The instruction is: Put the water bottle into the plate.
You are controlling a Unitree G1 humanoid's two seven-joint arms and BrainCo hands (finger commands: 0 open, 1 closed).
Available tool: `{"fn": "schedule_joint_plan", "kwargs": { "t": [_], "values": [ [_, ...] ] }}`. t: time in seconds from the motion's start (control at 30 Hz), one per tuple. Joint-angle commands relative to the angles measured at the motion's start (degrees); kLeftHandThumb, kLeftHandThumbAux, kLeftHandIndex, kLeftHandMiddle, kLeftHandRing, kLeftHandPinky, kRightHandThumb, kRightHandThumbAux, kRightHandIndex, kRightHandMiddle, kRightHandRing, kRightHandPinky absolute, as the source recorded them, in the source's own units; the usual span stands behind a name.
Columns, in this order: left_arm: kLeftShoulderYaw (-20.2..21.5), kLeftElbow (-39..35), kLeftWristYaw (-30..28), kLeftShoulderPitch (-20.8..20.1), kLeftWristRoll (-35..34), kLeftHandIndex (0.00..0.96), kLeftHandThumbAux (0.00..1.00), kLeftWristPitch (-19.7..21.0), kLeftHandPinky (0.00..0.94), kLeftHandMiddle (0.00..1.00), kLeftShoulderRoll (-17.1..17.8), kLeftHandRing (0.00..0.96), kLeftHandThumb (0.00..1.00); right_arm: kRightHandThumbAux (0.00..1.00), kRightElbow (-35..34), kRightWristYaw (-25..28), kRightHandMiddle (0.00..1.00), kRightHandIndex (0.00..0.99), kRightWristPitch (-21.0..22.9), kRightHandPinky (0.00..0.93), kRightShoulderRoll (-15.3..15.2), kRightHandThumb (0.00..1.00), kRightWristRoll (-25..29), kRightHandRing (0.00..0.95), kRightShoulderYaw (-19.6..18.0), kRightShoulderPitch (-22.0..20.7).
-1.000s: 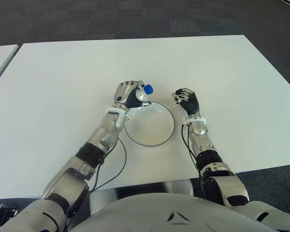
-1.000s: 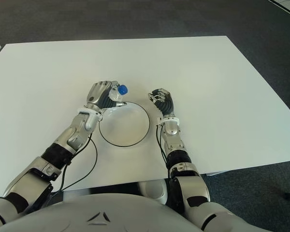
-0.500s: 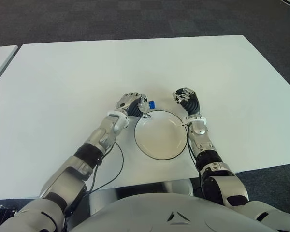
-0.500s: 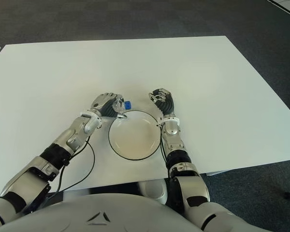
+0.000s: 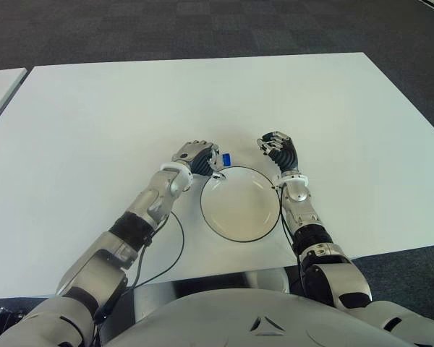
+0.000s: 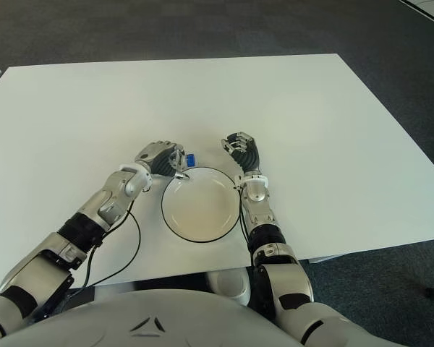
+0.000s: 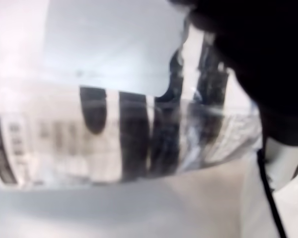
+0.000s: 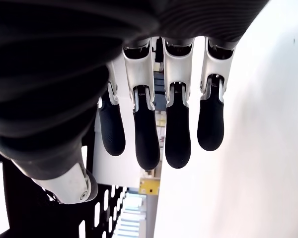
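From the head camera's left eye, the left hand [image 5: 194, 155] sits at the far-left edge of the white plate [image 5: 240, 206] on the white bench [image 5: 94, 123], its fingers clamped around the water bottle [image 5: 218, 160], whose blue cap points toward the plate's far rim. The right hand [image 5: 278, 150] shows just beyond the plate's right edge.

The left wrist view is filled by the clear bottle with its barcode label, pressed close.

In the right wrist view the right hand's fingers [image 8: 181, 131] hang loosely extended, holding nothing.
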Motion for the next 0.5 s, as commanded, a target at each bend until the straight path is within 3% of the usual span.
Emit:
{"fn": "schedule_joint_plan", "kwargs": {
  "t": [0.03,0.33,0.5],
  "values": [
    [-1.38,0.58,-2.5,2.68,1.06,0.405,0.662,1.89,0.784,0.575,0.77,0.769,0.848,0.729,-0.24,0.31,0.517,0.428,0.85,0.545,0.2,0.706,0.5,0.528,0.09,0.73],
    [-1.78,-0.54,-1.66,3.4,1.92,0.404,0.662,3.31,0.778,0.576,0.7,0.761,0.847,0.728,-0.15,0.51,0.512,0.429,0.65,0.538,0.17,0.706,0.56,0.524,0.03,0.73],
    [-1.6,-0.51,3.2,4.05,3.73,0.402,0.664,3.49,0.787,0.579,0.27,0.763,0.846,0.728,-0.14,0.56,0.509,0.428,0.63,0.536,0.16,0.706,0.55,0.521,0.01,0.74]
  ]
}}
